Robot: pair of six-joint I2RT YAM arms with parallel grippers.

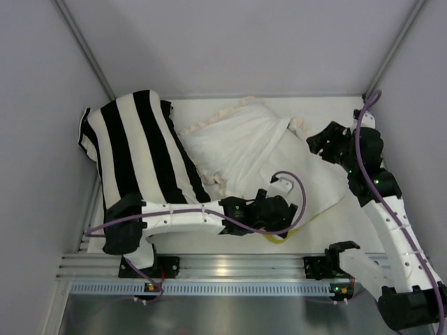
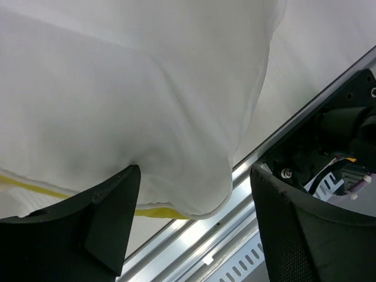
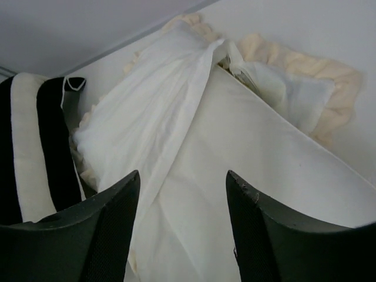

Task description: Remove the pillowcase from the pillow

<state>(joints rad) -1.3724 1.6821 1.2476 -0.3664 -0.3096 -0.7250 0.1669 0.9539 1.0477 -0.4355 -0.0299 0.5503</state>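
Left wrist: pillow (image 2: 147,100) corner is straddled by the gaping, empty left tool (image 2: 195,176), right tool (image 3: 182,176) likewise gaping and empty; clamping is judged due before the pillowcase (image 3: 153,111) is pulled.

You see a cream-white pillowcase (image 1: 234,143), a white pillow (image 1: 318,187) with a yellow band (image 2: 157,212), and a black-and-white striped cushion (image 1: 136,153).

1 overhead, 2 wrist close-ups on pillow (image 1: 318,185)
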